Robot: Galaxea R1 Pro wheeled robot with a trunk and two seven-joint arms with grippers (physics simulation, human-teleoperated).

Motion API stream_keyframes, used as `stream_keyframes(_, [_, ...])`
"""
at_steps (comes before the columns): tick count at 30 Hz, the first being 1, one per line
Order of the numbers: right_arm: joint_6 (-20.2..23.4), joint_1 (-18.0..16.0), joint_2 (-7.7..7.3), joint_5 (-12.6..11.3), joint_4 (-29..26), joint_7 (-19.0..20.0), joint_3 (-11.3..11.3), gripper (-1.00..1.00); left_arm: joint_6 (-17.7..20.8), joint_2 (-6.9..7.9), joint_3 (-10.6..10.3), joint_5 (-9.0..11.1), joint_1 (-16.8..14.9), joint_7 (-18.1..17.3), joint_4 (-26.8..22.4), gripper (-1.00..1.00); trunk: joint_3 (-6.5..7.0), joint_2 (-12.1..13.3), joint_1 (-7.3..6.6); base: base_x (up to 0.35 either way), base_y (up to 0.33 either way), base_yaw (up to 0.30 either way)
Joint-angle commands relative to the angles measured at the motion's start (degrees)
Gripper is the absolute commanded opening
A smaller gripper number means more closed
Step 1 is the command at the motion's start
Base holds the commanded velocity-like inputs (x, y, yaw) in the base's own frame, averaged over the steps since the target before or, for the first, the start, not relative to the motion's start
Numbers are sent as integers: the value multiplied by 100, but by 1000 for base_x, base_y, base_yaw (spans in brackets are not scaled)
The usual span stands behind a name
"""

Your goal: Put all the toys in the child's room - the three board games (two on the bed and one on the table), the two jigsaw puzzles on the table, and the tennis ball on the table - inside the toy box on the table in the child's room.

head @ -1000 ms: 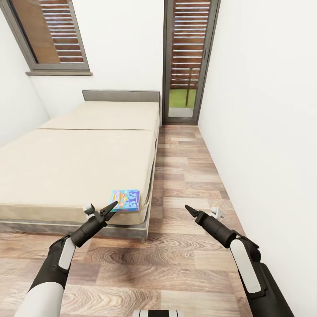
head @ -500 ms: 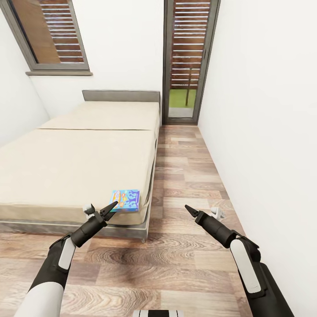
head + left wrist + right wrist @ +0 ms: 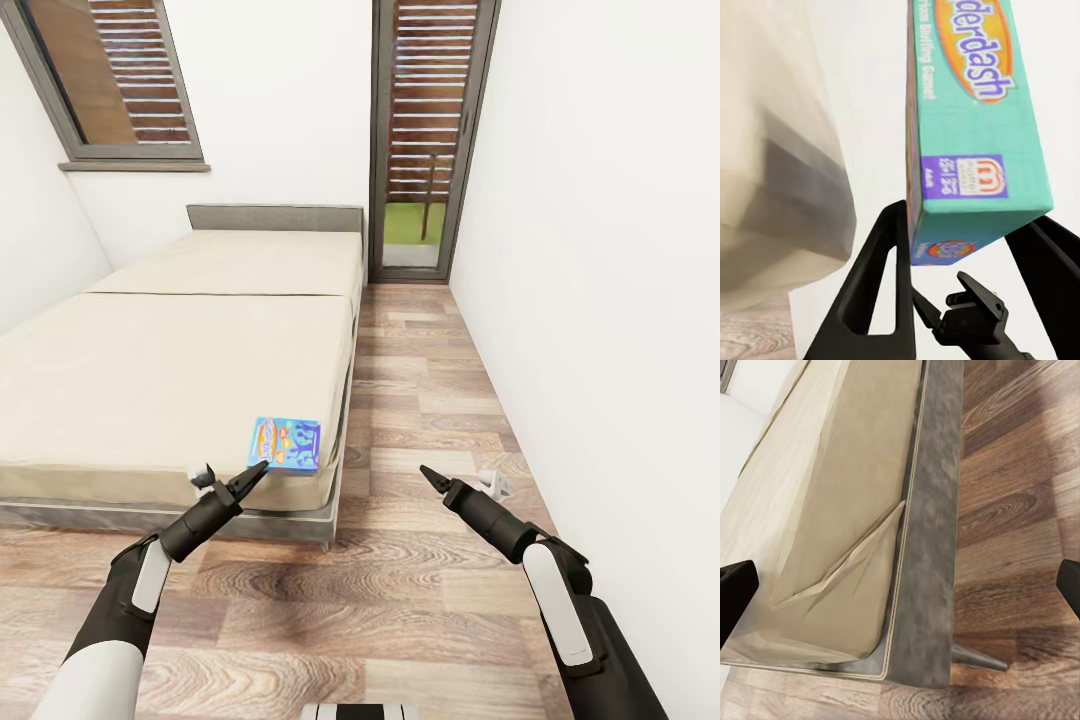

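We've got the small blue printed board game box (image 3: 285,445) pinched between the left gripper (image 3: 262,467) fingers, and it has just tipped up off the cream mattress bed (image 3: 170,380) corner. Our right gripper (image 3: 426,473) hangs spread open over the wood-plank floor (image 3: 430,400), empty; the carry to the toy box looks next.

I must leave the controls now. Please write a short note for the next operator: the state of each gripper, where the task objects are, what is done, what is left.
Left gripper: shut on the small blue board game, held tilted just above the near corner of the bed.
Right gripper: open, empty, over the wood floor.
Done: this game is gripped.
Left: carry it to the toy box. The mattress shows no other game here; the other toys' status cannot be told from these views.
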Motion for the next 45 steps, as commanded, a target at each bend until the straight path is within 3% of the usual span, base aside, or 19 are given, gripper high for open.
stream_keyframes(1, [44, -3, 7, -18, -2, 18, -18, 100, 44, -5, 16, 0, -4, -20, -2, -100, -4, -2, -1, 0, 0, 0])
stream_keyframes(39, [44, -3, 7, -16, -2, 18, -18, 100, 89, 2, 25, 0, -4, -20, -2, -100, -4, -2, -1, 0, 0, 0])
stream_keyframes(45, [44, -3, 1, -18, -2, 18, -20, 100, 288, 4, 8, 0, -12, -15, -27, -100, 128, 6, -17, 0, 0, 0])
